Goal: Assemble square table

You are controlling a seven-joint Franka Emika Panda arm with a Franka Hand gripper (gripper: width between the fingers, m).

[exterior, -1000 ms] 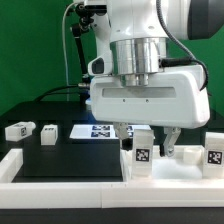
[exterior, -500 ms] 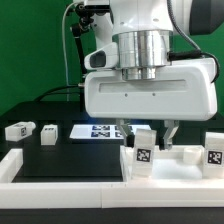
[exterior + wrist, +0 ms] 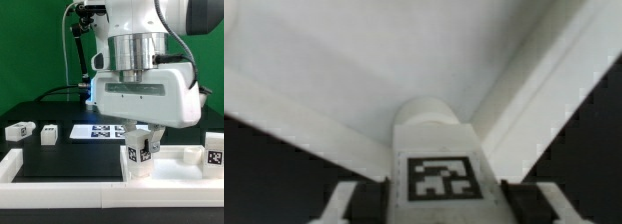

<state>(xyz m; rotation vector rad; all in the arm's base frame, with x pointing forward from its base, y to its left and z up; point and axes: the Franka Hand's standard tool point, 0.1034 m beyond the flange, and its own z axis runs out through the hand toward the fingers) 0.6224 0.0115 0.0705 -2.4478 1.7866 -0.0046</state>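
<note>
Your two-finger gripper has narrowed from wide open to flank the short white tagged leg, which stands upright on the white square rimmed top. It's actually clamped now. Looks like the grasp is made.

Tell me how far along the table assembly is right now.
Done: one leg joined to the square top. In hand: the claw straddles one upright tagged leg near the square top; grip closed. Left: that leg plus two loose legs, both at the exterior view's left.
</note>
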